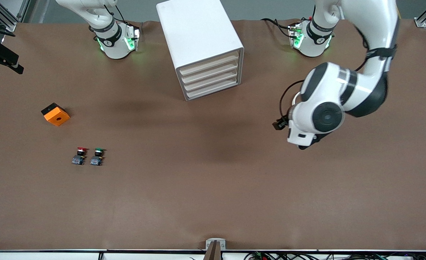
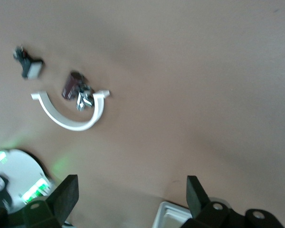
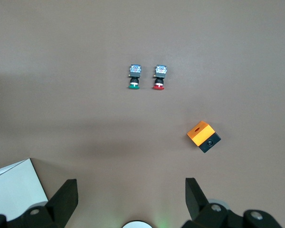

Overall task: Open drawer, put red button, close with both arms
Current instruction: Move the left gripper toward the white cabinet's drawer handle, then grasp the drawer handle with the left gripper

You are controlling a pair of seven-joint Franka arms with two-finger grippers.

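Evidently start: drawer [image 1: 210, 64] closed, red button [image 1: 80, 155] untouched; left gripper [image 2: 128, 192] over bare table, right gripper [image 3: 130, 192] waits near base, both spread, ready to grasp

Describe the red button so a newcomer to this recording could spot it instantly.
Start at the orange block toward the right arm's end of the table. Nearer the camera, two small push buttons lie side by side. The red button has the red cap; its twin has a green one.

Bright even overhead light, soft shadows; left wrist view blurred
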